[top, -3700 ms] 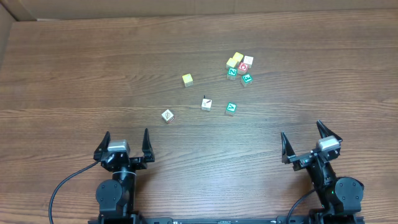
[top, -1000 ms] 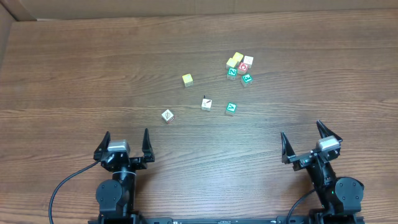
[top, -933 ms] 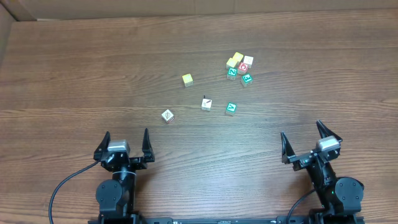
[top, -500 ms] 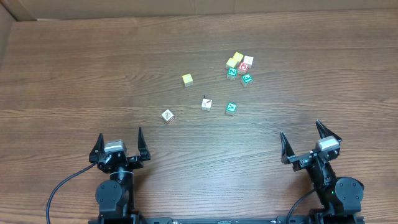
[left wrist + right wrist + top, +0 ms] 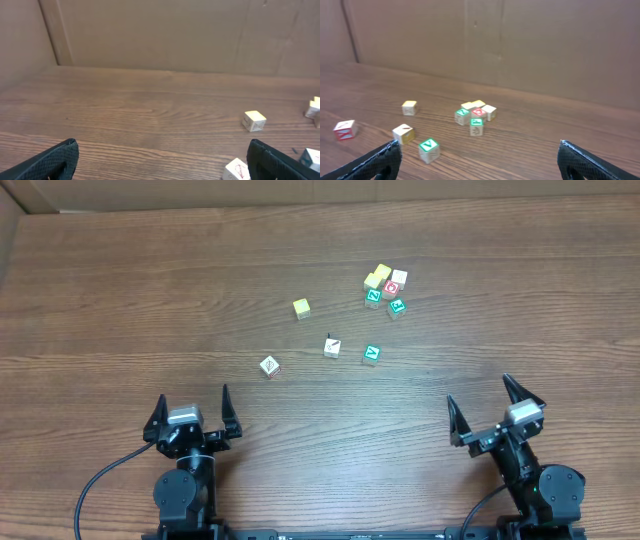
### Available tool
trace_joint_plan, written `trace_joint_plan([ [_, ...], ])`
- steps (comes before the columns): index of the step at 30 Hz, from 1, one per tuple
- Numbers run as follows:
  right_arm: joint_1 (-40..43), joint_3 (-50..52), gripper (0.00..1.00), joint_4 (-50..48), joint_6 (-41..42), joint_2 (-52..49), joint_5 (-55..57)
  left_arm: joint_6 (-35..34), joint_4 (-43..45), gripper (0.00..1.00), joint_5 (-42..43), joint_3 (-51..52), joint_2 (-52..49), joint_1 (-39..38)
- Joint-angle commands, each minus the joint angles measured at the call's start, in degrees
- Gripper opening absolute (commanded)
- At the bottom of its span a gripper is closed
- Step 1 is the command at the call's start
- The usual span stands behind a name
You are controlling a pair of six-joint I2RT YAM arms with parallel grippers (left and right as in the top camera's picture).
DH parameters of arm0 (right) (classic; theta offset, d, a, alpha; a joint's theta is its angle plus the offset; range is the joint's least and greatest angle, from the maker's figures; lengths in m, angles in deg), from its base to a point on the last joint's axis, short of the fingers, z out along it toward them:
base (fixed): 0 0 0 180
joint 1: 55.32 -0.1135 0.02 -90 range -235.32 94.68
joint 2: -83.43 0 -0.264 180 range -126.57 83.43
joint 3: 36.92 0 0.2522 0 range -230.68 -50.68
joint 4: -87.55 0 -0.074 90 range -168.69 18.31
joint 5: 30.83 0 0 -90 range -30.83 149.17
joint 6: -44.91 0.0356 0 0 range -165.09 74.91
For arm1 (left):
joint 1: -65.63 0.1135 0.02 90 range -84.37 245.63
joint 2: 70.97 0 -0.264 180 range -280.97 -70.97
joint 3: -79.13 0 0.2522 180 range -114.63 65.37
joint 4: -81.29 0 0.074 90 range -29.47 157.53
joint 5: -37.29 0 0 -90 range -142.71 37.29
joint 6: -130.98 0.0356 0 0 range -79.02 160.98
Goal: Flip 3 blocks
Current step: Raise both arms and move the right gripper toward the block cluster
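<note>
Left gripper (image 5: 192, 400) and right gripper (image 5: 480, 394) spread wide, empty.
Best to approach the marked cream block (image 5: 269, 365) left of centre squarely, pinching opposite faces.

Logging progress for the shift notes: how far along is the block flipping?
Done: nothing visibly. In hand: nothing; the left gripper and right gripper stand open and empty, touching no block. Left: the hatched block, slash-marked block and green-letter block, all lying apart on the wood.

Dark wood-grain tabletop (image 5: 110, 310) w/ brown cardboard walls (image 5: 160, 35) along far edge & left side; light even, soft across whole surface.
</note>
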Motion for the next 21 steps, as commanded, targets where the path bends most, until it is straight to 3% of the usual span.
trace_joint_plan([
  [1,0.15,0.59,1.0,-0.55,2.51,0.57,-2.4,0.61,0.42,1.0,4.61,0.17,0.48,-0.33],
  [11,0.15,-3.52,1.0,-0.02,11.06,0.57,-2.43,-11.08,1.68,1.0,14.58,-3.48,0.48,-0.33],
  [16,0.15,-11.19,1.0,8.31,11.15,0.09,-0.55,-14.62,-5.03,1.0,16.2,-13.55,-0.35,-0.33],
  [21,0.15,-21.46,1.0,15.39,11.19,-6.21,0.57,-14.6,-13.07,0.99,16.24,-28.57,-7.45,-0.33],
])
